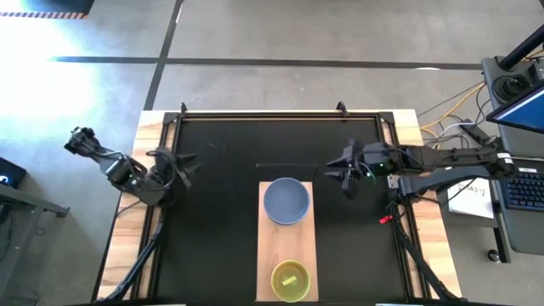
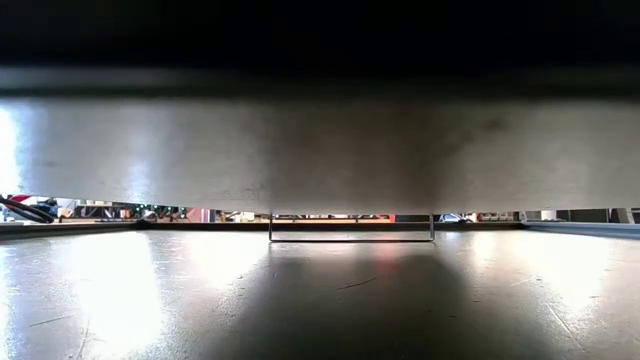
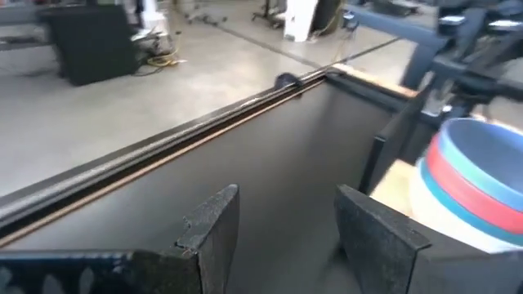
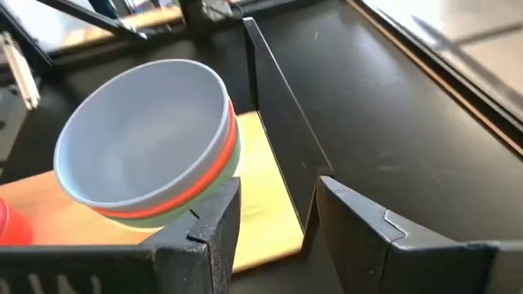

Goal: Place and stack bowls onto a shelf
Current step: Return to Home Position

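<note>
Stacking looks done, we judge: grey-blue stack (image 1: 286,201) and yellow stack (image 1: 290,280) on the shelf (image 1: 286,242); left pincer (image 1: 183,166) and right pincer (image 1: 339,174) gape empty.

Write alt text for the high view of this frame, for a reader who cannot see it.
A pale wooden rectangular board on the black tabletop carries a round grey-blue plastic bowl at one end and a round yellow plastic bowl at the other. The left gripper hangs empty near the table's left edge, the right gripper beside the grey-blue bowl, apart from it.
</note>
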